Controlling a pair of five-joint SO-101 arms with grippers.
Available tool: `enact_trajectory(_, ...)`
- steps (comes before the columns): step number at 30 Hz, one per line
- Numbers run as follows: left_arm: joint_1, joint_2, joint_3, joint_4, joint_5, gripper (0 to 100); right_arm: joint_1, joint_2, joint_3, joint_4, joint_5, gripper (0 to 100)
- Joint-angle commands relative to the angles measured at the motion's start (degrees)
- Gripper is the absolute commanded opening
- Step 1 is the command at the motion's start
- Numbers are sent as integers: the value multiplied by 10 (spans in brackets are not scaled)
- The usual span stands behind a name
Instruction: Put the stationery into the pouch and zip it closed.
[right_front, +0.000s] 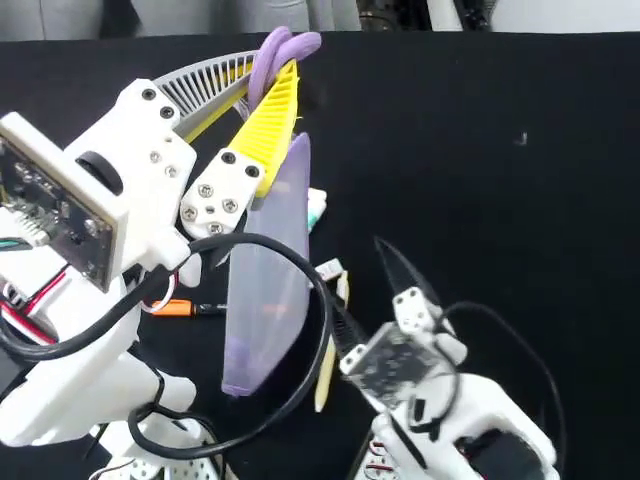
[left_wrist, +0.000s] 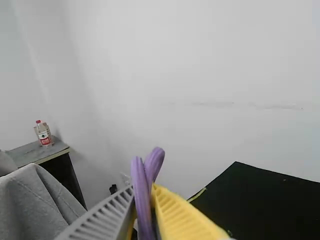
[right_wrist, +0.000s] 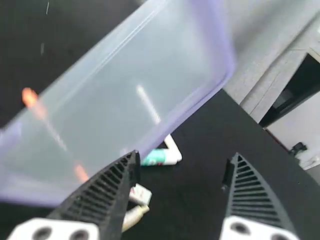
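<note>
A translucent purple pouch (right_front: 266, 290) hangs upright above the black table, lifted by its top. My left gripper (right_front: 282, 62) is shut on the pouch's purple top edge (left_wrist: 144, 186), between its grey finger and its yellow finger (left_wrist: 182, 220). My right gripper (right_front: 356, 278) stands open, low and just right of the pouch (right_wrist: 125, 95), with nothing between its black fingers (right_wrist: 107, 192). Stationery lies on the table under and beside the pouch: an orange pen (right_front: 172, 308), a white and teal tube (right_front: 316, 208) (right_wrist: 160, 156), a small white item (right_front: 330, 268) and a pale pencil (right_front: 325, 372).
The black table (right_front: 500, 150) stretches wide to the right and back. The left arm's white body (right_front: 90, 220) and its black cable (right_front: 300, 390) crowd the near left. A white wall and a side shelf with a bottle (left_wrist: 43, 133) lie beyond the table.
</note>
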Motion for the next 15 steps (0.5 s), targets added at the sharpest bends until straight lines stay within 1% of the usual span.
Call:
enact_trajectory(1, 7, -8, -8, 2, 7, 30, -4, -3, -45, -33, -105, 283)
enact_trajectory(5, 15, -8, -8, 2, 7, 30, -4, -3, -45, -54, -116, 283)
enact_trajectory(6, 30, -8, -8, 2, 7, 30, -4, -3, -47, -58, -120, 283)
enact_trajectory(9, 99, -8, -8, 2, 7, 30, -4, -3, -58, -76, -172, 284)
enact_trajectory(11, 151, -7, -7, -3, 4, 30, -4, -3, -72, -76, -194, 286)
enact_trajectory(13, 197, -7, 5, -11, 2, 30, -4, -3, -87, -68, -205, 312)
enact_trajectory(15, 208, -7, 37, -33, 2, 30, -4, -3, -107, -42, -205, 358)
